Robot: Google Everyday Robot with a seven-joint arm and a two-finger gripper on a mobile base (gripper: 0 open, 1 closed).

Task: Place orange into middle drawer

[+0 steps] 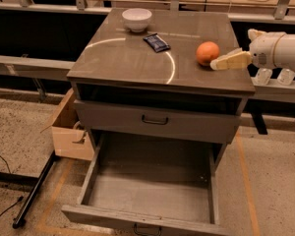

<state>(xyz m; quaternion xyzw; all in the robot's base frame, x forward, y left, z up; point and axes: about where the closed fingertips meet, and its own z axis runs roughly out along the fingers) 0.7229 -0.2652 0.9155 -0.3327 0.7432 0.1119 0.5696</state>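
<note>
- Camera view looks down on a grey cabinet (123, 63) with the orange (207, 53) resting on its top, near the right-hand edge as seen here.
- The middle drawer (152, 193) stands pulled out well below, its grey floor bare, so the receiving place is ready.
- By my reading, nothing of the placing itself is done. The fruit is not yet grasped, lifted or carried down, which leaves nearly the whole task.
- The gripper (225, 62) reaches in from the right at tabletop height, its tip at the orange's lower right side. Whether it touches the fruit or sits just beside it cannot be told.
- The gripper is open. It has hold of nothing.
- A white bowl (136, 18) and a dark blue snack packet (156, 42) lie farther back on the top, well apart from the gripper.
- The closed drawer front (187, 124) with its black handle sits between the top and the open drawer.
</note>
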